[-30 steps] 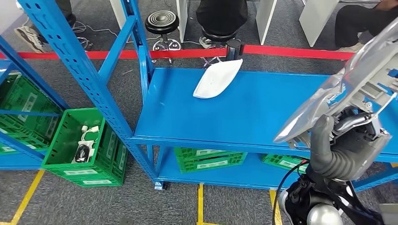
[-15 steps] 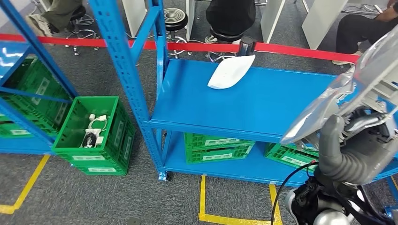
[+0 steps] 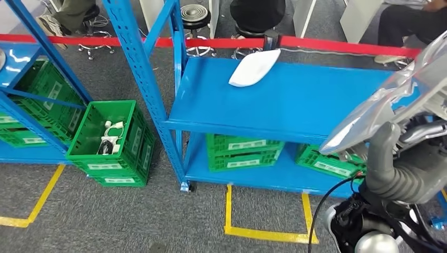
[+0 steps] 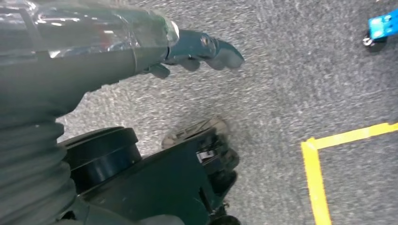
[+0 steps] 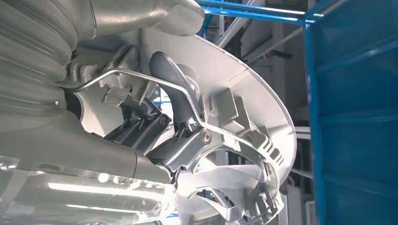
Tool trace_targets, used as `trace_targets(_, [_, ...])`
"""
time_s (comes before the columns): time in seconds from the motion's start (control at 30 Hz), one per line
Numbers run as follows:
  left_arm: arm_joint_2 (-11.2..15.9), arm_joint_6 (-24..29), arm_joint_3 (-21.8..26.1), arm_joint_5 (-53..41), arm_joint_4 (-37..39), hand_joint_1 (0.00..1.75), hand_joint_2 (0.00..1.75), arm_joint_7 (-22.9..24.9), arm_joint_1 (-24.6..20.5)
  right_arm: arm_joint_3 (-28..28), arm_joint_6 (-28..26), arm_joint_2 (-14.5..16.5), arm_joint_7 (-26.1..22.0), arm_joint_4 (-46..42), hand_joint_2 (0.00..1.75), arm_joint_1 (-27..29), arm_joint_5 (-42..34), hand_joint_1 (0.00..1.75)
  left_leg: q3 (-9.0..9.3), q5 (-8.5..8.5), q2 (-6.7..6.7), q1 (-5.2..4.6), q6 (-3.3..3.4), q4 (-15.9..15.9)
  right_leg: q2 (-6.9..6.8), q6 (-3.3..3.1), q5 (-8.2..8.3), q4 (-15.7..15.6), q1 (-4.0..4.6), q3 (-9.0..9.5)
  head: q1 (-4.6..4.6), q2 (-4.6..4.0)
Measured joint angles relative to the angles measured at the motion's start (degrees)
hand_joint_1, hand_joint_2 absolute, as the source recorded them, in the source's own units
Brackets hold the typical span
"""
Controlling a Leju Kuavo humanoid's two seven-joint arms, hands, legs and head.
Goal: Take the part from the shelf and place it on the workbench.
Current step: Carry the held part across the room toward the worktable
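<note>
1. Nearest, low on the right of the head view: right hand clamped on the silver part, thumb wrapped up along its lower edge. Seen from the wrist: dark fingers hooked through the part's ribbed back, behind a thin wire bracket. Probably gripped there because the inner ribs give purchase that the smooth curved face would not.

2. Part carried high and tilted, glossy face outward, clear of the shelf edge; judged to be lifted off and in transit, not yet set down. No workbench to be seen, so the placing step looks some way off.

3. Left hand hanging low over the grey carpet, holding nothing, fingers stretched out and only slightly apart. Likely kept down at the side, out of the load's path, for balance on two legs.

4. Floor ahead: yellow tape lines marking a bay before the rack.

5. Further out: blue shelf, its upper deck bare but for a white part lying near the back edge, well apart from the carried one. Green crates stored on the lower deck; another green crate standing on the floor beside the upright, with small items in it.

6. Farthest: red barrier tape behind the rack, with stools and seated people beyond.
</note>
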Motion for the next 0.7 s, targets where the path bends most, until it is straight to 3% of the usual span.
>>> trace_targets(0.03, [0.02, 0.01, -0.10, -0.10, 0.02, 0.00, 1.75, 0.17, 0.00, 0.00, 0.00, 0.01, 0.04, 0.00, 1.75, -0.04, 0.03, 1.54, -0.82, -2.05, -0.02, 0.24, -0.35, 3.65, -0.10, 0.01, 0.53, 0.22, -0.02, -0.87, -0.33, 0.00])
trace_targets(0.07, [0.04, 0.01, -0.23, -0.22, 0.04, 0.00, 1.75, 0.34, 0.00, 0.01, 0.00, 0.02, 0.12, 0.01, 1.75, -0.06, 0.04, 1.54, -1.12, -2.73, -0.03, 0.46, -0.66, 6.25, -0.20, 0.11, 1.03, 0.48, -0.06, -1.77, -0.58, 0.00])
trace_targets(0.13, [0.11, 0.04, -0.48, -0.50, 0.09, 0.00, 1.75, 0.76, 0.01, 0.02, 0.00, 0.03, 0.29, 0.02, 1.75, -0.08, 0.03, 1.54, 0.62, -0.63, -0.01, 0.84, -1.15, 6.44, -0.34, 0.48, 1.93, 1.20, -0.25, -3.74, -1.07, 0.00])
trace_targets(0.2, [0.19, 0.13, -0.71, -0.79, 0.17, 0.00, 1.75, 1.15, -0.02, 0.04, 0.01, 0.05, 0.38, 0.02, 1.75, -0.11, -0.14, 1.54, 6.04, 1.93, 0.01, 1.05, -1.38, -0.42, -0.39, 1.06, 2.61, 2.35, -0.47, -5.65, -1.49, 0.00])
trace_targets(0.27, [0.29, 0.26, -0.94, -1.05, 0.25, 0.00, 1.75, 1.50, -0.09, 0.08, 0.02, 0.08, 0.37, 0.04, 1.75, -0.20, -0.50, 1.54, 10.76, 1.59, -0.05, 0.94, -0.92, -7.54, -0.44, 1.75, 3.23, 3.38, -0.59, -6.91, -1.67, 0.00])
trace_targets(0.3, [0.36, 0.31, -1.08, -1.16, 0.27, 0.00, 1.75, 1.67, -0.11, 0.13, 0.02, 0.09, 0.29, 0.07, 1.75, -0.25, -0.76, 1.54, 11.55, 1.03, -0.09, 0.79, -0.51, -9.17, -0.47, 2.09, 3.65, 3.56, -0.64, -7.22, -1.70, 0.00])
trace_targets(0.37, [0.49, 0.37, -1.46, -1.40, 0.31, 0.00, 1.75, 1.98, -0.09, 0.29, 0.02, 0.15, -0.07, 0.21, 1.75, -0.32, -1.34, 1.54, 10.98, 1.55, -0.07, 0.69, 0.64, -9.73, -0.45, 2.82, 4.44, 3.52, -0.82, -7.68, -1.65, 0.00])
trace_targets(0.4, [0.57, 0.40, -1.64, -1.50, 0.33, 0.00, 1.75, 2.13, -0.11, 0.41, 0.02, 0.20, -0.36, 0.33, 1.75, -0.33, -1.62, 1.54, 10.44, 2.19, -0.02, 0.70, 1.21, -9.81, -0.31, 3.15, 3.75, 3.90, -0.92, -8.09, -1.55, 0.00])
trace_targets(0.47, [0.69, 0.48, -1.85, -1.67, 0.36, 0.00, 1.75, 2.31, -0.23, 0.67, 0.01, 0.29, -1.01, 0.57, 1.75, -0.32, -2.14, 1.54, 9.05, 3.67, 0.12, 0.76, 2.11, -9.99, -0.01, 3.68, -0.88, 7.69, -1.06, -9.40, -1.03, 0.00])
trace_targets(0.53, [0.83, 0.64, -2.01, -1.86, 0.36, 0.00, 1.75, 2.48, -0.30, 0.91, 0.00, 0.34, -1.54, 0.81, 1.75, -0.30, -2.67, 1.54, 7.43, 5.06, 0.22, 0.53, 2.48, -9.92, 0.12, 3.99, -6.52, 15.00, -1.07, -10.56, -0.35, 0.00])
trace_targets(0.57, [0.89, 0.73, -2.10, -1.96, 0.36, 0.00, 1.75, 2.54, -0.30, 1.00, 0.00, 0.38, -1.72, 0.95, 1.75, -0.27, -2.88, 1.54, 6.62, 5.70, 0.28, 0.37, 2.55, -9.87, 0.13, 4.03, -7.65, 18.09, -1.08, -10.65, -0.17, 0.00])
trace_targets(0.6, [0.98, 0.82, -2.19, -2.05, 0.36, 0.00, 1.75, 2.62, -0.29, 1.07, 0.00, 0.42, -1.84, 1.07, 1.75, -0.26, -3.02, 1.54, 5.77, 6.34, 0.37, 0.20, 2.58, -9.80, 0.13, 3.98, -7.44, 19.70, -1.07, -10.10, -0.09, 0.00])
trace_targets(0.63, [1.05, 0.90, -2.25, -2.13, 0.36, 0.00, 1.75, 2.68, -0.29, 1.12, 0.00, 0.47, -1.96, 1.17, 1.75, -0.26, -3.09, 1.54, 4.95, 6.94, 0.44, 0.04, 2.55, -9.74, 0.14, 3.84, -6.20, 19.28, -1.07, -8.75, -0.03, 0.00])
trace_targets(0.7, [1.17, 1.00, -2.46, -2.23, 0.36, 0.00, 1.75, 2.81, -0.32, 1.21, 0.01, 0.58, -2.20, 1.34, 1.75, -0.34, -3.15, 1.54, 3.58, 8.08, 0.52, -0.22, 2.33, -9.64, 0.31, 3.31, -3.55, 12.97, -1.01, -3.49, -0.01, 0.00])
